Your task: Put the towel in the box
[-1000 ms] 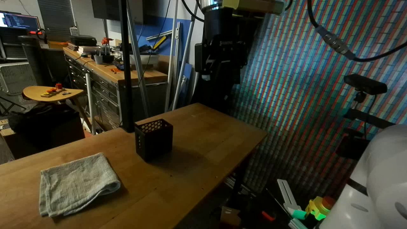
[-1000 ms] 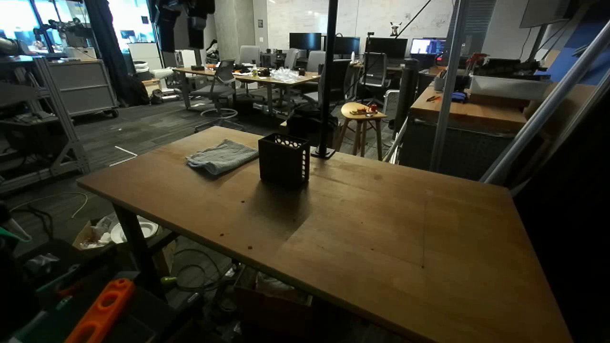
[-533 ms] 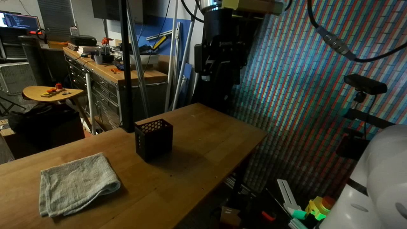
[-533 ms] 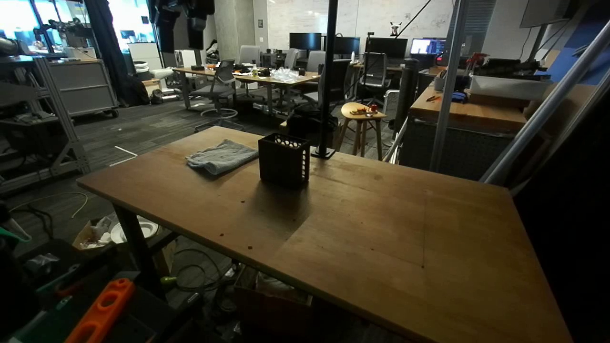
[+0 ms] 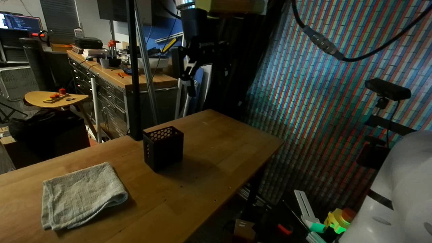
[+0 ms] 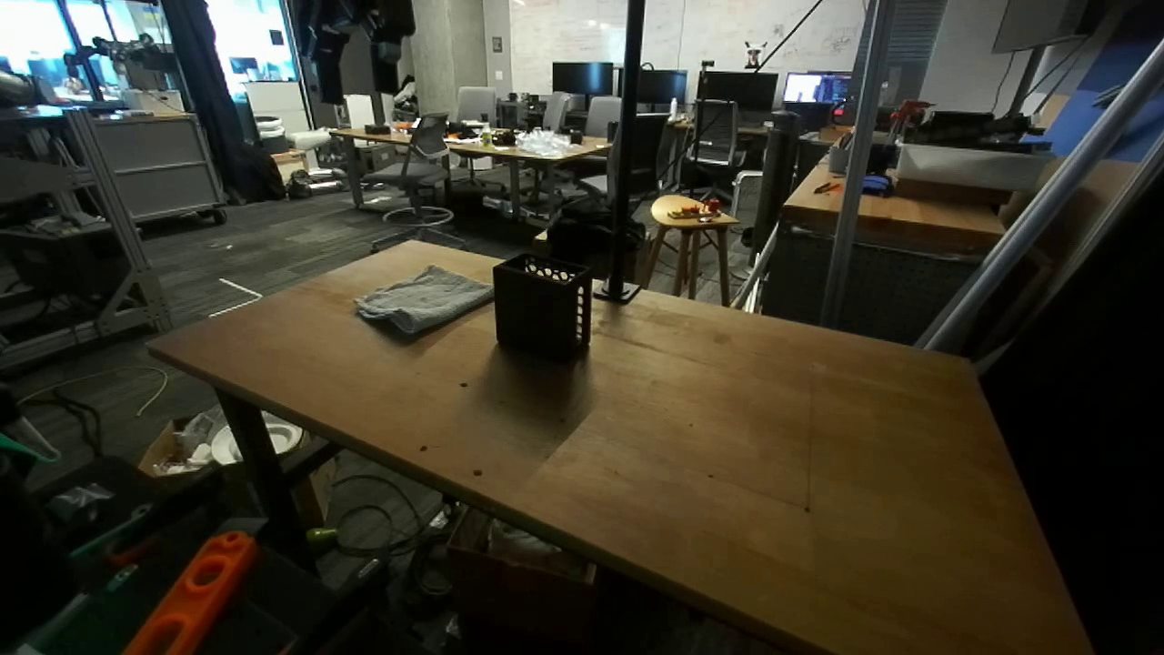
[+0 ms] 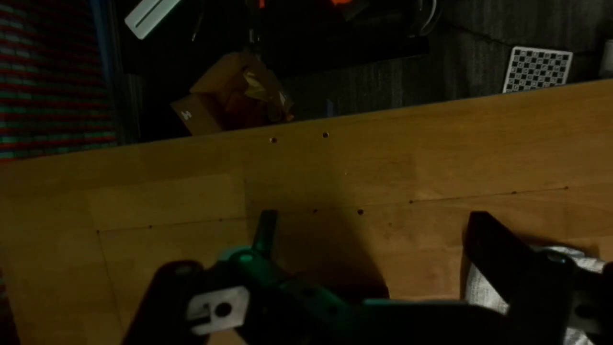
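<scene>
Two empty jaws on your end effector [image 7: 372,218] are standing wide, presumably for pinching the towel [image 5: 83,195] lying below it, near the mouth-up box [image 5: 165,152].

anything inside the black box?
Only the upper inner wall of the black box, with its honeycomb holes, shows; the near sides hide its floor, so contents low down can't be ruled out. The towel lies outside.

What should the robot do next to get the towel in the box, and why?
I'd guess: move the pincer over the towel. The pincer hangs open above the table, holding nothing, and the towel lies outside the box, off to one side in the wrist view.
</scene>
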Tool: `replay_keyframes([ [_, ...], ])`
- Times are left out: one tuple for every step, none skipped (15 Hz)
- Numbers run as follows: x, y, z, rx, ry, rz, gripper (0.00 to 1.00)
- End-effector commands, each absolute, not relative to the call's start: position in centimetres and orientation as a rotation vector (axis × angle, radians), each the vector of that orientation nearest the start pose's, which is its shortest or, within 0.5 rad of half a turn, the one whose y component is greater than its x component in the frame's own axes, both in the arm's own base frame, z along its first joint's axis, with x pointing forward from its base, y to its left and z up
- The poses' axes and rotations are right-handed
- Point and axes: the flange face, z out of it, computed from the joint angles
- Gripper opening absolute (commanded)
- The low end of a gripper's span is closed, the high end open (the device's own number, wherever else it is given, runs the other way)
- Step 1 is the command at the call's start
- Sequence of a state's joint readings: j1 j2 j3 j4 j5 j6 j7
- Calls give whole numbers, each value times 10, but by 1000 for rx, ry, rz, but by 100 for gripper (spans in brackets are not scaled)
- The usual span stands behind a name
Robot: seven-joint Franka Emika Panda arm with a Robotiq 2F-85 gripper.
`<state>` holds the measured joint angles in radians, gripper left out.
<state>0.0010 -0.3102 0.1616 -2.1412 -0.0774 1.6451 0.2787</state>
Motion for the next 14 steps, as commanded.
replay_keyframes([
  [488, 110, 525, -3345, 169, 151, 100],
  [501, 122, 525, -3358, 163, 113, 100],
  [513, 131, 525, -3367, 161, 80, 100],
  [526, 140, 525, -3371, 163, 45, 100],
  [538, 149, 525, -3378, 159, 10, 100],
  [550, 158, 525, -3388, 148, -20, 100],
  [559, 165, 525, -3399, 142, -45, 100],
  [570, 171, 525, -3404, 135, -71, 100],
  [578, 177, 525, -3408, 134, -94, 100],
  [587, 185, 524, -3398, 135, -113, 100],
  [594, 193, 522, -3393, 131, -134, 100],
  [603, 202, 517, -3388, 120, -163, 100],
  [609, 211, 515, -3382, 112, -182, 100],
  [617, 221, 507, -3374, 103, -199, 100],
])
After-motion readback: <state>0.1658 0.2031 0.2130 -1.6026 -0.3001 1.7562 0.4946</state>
